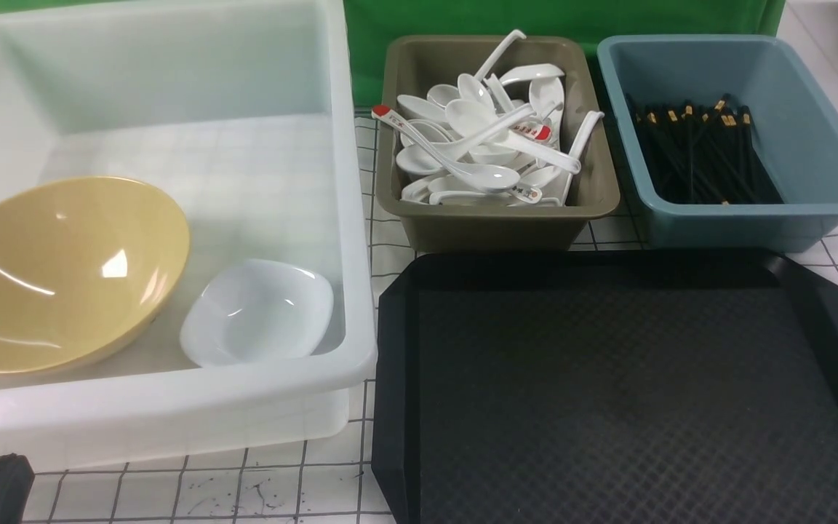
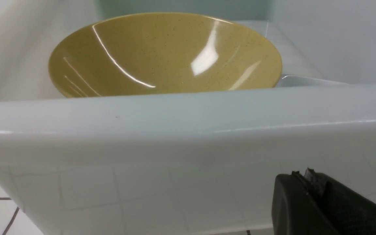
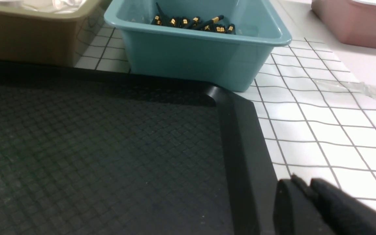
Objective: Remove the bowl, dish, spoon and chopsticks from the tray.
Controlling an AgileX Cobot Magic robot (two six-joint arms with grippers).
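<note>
In the front view, a table [image 1: 273,487] covered in white sheeting with a dark grid is backed by green cloth [image 1: 463,18]. The yellow bowl [image 1: 55,273] and the white dish [image 1: 259,313] are seen inside the white tub [image 1: 172,407]. White spoons [image 1: 484,138] are heaped in an olive bin [image 1: 499,222], black chopsticks [image 1: 695,153] in a blue bin [image 1: 812,131]. The black tray [image 1: 608,393] is bare.

In the left wrist view, the left pincer [image 2: 308,176] is clenched on nothing, just outside the tub wall, the bowl beyond.

In the right wrist view, the right pincer [image 3: 305,184] is seen nearly closed, empty, at the tray's rim; a pink bin [image 3: 354,23] stands farther off.
</note>
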